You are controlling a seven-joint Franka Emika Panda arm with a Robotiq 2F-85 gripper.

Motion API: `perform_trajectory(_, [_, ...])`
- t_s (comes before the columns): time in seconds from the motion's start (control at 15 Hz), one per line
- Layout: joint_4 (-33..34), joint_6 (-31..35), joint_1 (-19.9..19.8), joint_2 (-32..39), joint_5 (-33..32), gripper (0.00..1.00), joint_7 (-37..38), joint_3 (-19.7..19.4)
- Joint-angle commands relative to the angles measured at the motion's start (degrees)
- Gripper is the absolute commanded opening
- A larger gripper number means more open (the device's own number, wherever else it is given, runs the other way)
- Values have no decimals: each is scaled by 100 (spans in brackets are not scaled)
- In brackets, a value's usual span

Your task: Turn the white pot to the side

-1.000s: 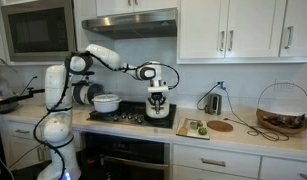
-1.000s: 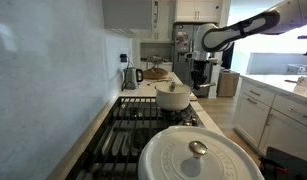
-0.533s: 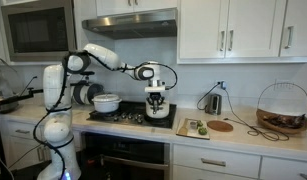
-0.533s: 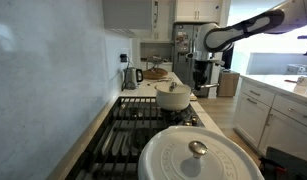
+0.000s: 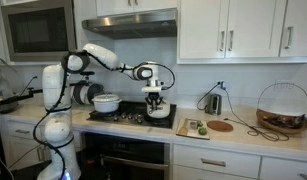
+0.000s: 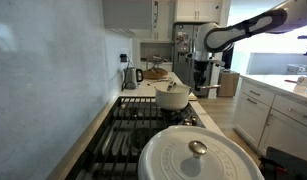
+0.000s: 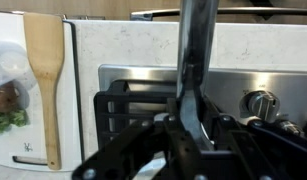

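Observation:
The white pot (image 6: 173, 97) sits on the far part of the stove; in an exterior view it shows under the gripper (image 5: 157, 111). Its long grey handle (image 7: 196, 55) runs up the middle of the wrist view. My gripper (image 7: 188, 122) is shut around this handle, with the fingers on both sides of it. The gripper also shows in both exterior views (image 5: 154, 99) (image 6: 200, 87), just beside the pot. The pot's body is hidden in the wrist view.
A wider white pot with a lid (image 6: 198, 155) (image 5: 106, 102) stands on the near burners. Black stove grates (image 7: 128, 100) and knobs (image 7: 261, 103) lie below the gripper. A cutting board with a wooden spatula (image 7: 43, 80) lies beside the stove. A kettle (image 5: 213, 101) and basket (image 5: 282, 108) stand on the counter.
The gripper has shifted slightly sideways over the stove with the handle in it. The pots look unmoved otherwise.

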Motion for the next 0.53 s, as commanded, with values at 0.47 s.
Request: perform_trajectory(0.47, [-128,139,154,-84,-387,7,1244,-29])
